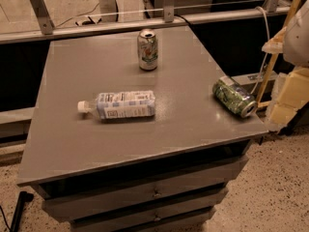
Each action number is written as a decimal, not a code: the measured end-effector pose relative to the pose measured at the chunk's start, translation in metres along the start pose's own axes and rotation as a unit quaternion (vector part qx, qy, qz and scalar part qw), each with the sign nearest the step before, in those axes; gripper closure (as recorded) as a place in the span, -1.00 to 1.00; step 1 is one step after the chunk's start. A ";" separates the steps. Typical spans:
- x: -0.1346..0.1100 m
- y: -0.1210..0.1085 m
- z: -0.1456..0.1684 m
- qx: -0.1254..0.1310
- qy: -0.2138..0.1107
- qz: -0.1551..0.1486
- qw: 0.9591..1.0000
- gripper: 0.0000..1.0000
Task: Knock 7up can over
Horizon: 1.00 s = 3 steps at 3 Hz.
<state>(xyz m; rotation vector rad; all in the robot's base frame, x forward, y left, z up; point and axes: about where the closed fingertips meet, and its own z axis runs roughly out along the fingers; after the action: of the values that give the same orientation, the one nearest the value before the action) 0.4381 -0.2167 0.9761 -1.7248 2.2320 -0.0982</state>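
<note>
The 7up can (147, 49) is silver-white with green markings and stands upright on the far middle of the grey table top (72, 139). My gripper (286, 100) shows as pale yellow blocks under a white arm part (297, 30) at the right edge of the view. It is off the table's right side, far to the right of the 7up can and nearer to me, and it touches nothing on the table.
A clear plastic bottle (120, 105) with a white-blue label lies on its side in the middle of the table. An all-green patterned can (234, 97) lies on its side near the right edge, close to my gripper. Drawers (154, 193) are below. A rail (145, 23) runs behind.
</note>
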 end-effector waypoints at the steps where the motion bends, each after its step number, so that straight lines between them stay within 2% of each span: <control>1: -0.020 -0.033 0.015 0.008 -0.029 -0.010 1.000 -1.00; 2: -0.020 -0.033 0.015 0.008 -0.029 -0.010 1.000 -1.00; 3: -0.018 -0.034 0.020 0.002 -0.055 -0.002 0.999 -1.00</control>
<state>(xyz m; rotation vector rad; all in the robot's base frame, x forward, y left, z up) 0.4792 -0.2062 0.9689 -1.6910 2.1490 -0.0081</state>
